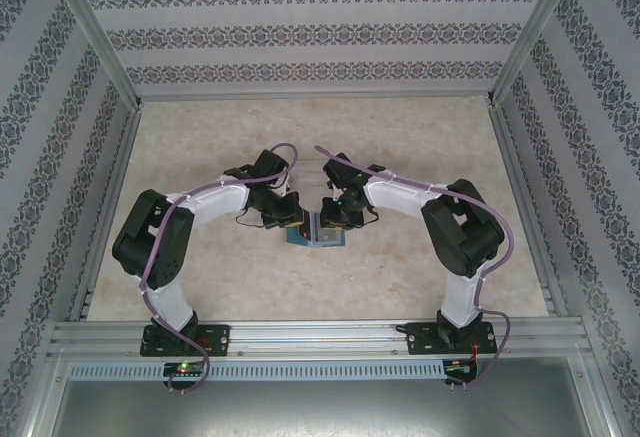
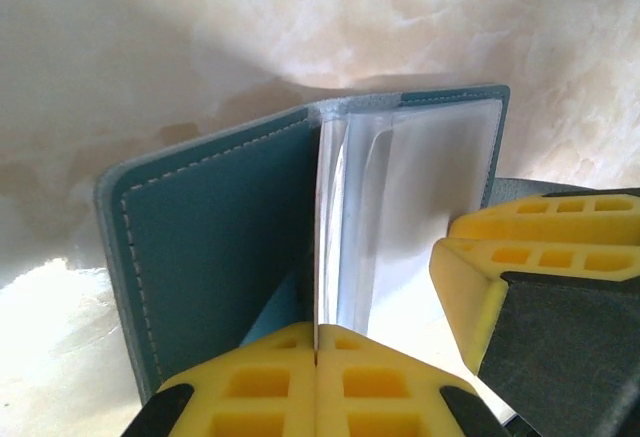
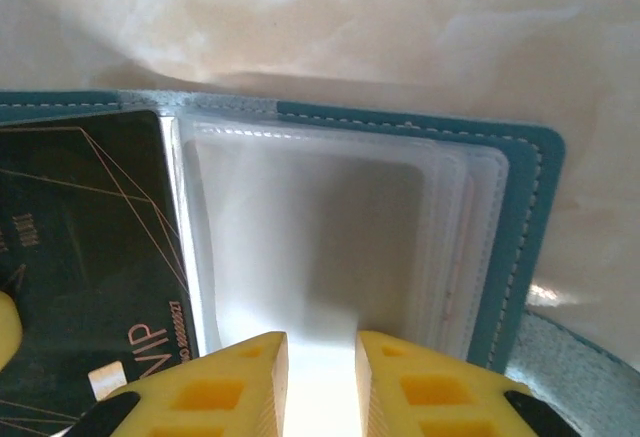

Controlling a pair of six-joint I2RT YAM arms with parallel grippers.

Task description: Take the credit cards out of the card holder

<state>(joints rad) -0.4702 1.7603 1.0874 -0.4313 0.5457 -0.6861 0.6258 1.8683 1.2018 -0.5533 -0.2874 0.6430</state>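
Left fingers (image 2: 255,387) pinch clear sleeve (image 2: 335,217); right wrist shows dark credit card (image 3: 80,247).

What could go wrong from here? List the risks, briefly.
1. The left gripper is pinching a thin clear plastic sleeve of the open teal soft card holder; pulling might tear it or lift the holder.
2. The right gripper sits slightly open over clear sleeves, beside the dark VIP-printed credit card; closing here would likely miss it.

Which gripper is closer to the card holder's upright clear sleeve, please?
Left. The left gripper pinches that sleeve in its fingers; the right gripper sits to its right, over the flat sleeves.
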